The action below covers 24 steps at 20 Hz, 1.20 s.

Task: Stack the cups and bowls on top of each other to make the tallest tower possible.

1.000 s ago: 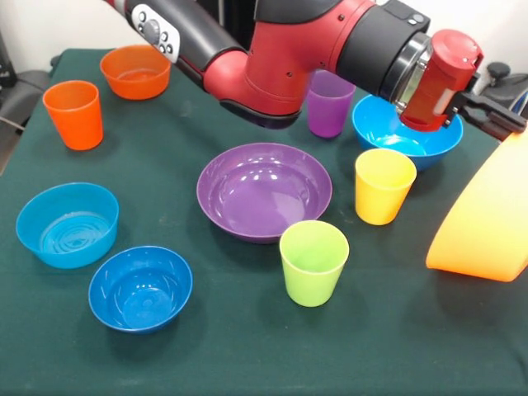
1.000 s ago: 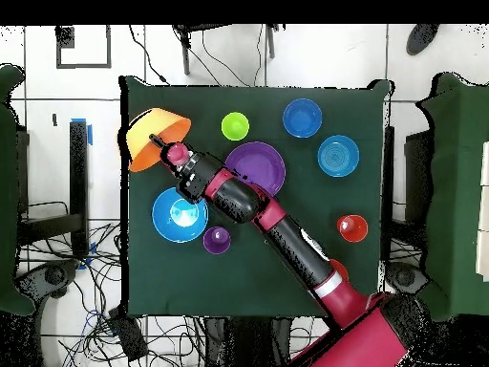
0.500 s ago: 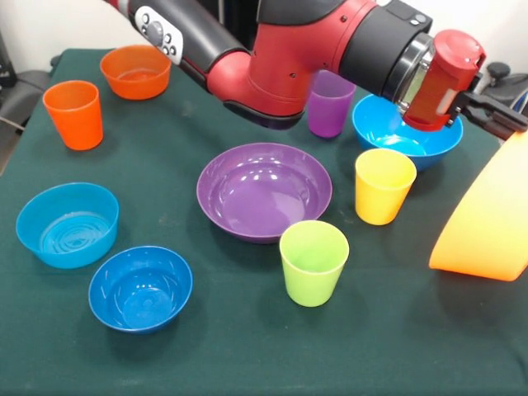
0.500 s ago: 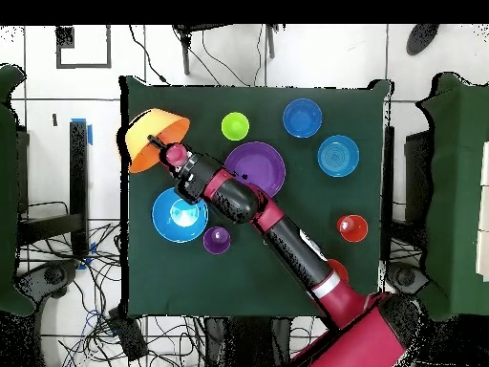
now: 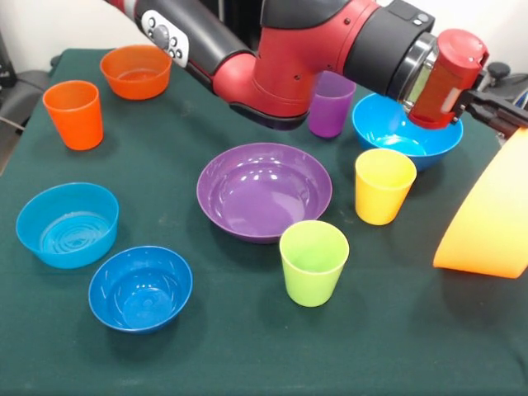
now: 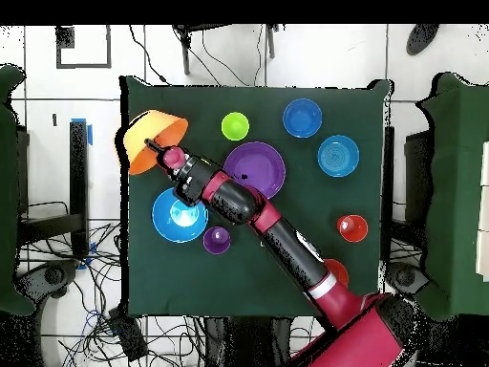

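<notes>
While tilted, orange-yellow bowl (image 5: 488, 216) glossy, apparently lifted

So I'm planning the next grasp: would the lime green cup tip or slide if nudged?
The lime green cup narrows toward its base, so a high push would probably tip it. The table looks cloth-covered, so it likely slides poorly. On its side, it might roll.

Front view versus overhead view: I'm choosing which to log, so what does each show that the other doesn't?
Only the front view shows the yellow cup, hidden under the arm from overhead. Only the overhead view shows the whole orange-yellow bowl tilted at the table's edge, the floor cables and the robot's base. Both show the end effector at that bowl's rim, the purple bowl and the lime green cup.
</notes>
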Available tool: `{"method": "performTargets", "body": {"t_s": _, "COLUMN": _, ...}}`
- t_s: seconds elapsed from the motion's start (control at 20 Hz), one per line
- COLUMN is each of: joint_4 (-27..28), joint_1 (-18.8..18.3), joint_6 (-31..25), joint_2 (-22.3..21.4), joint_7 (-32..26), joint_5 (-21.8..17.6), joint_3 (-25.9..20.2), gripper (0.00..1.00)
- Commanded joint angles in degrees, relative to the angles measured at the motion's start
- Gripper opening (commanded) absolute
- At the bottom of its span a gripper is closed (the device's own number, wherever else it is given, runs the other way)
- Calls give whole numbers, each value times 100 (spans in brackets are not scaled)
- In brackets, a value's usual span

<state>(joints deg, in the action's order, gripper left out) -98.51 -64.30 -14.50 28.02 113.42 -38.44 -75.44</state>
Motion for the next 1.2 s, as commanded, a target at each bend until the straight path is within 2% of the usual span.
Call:
{"method": "performTargets", "body": {"t_s": 0.05, "joint_4": 546, "joint_1": -50, "joint_6": -870, "joint_2": 136, "joint_7": -1834, "joint_5": -158, "joint_3": 521, "gripper": 0}}
{"method": "performTargets", "body": {"t_s": 0.7, "joint_4": 377, "joint_1": -150, "joint_6": -948, "joint_2": -61, "joint_7": -1582, "joint_5": -239, "joint_3": 621, "gripper": 0}}
{"method": "performTargets", "body": {"t_s": 1.2, "joint_4": 390, "joint_1": -182, "joint_6": -900, "joint_2": -14, "joint_7": -1625, "joint_5": -299, "joint_3": 689, "gripper": 0}}
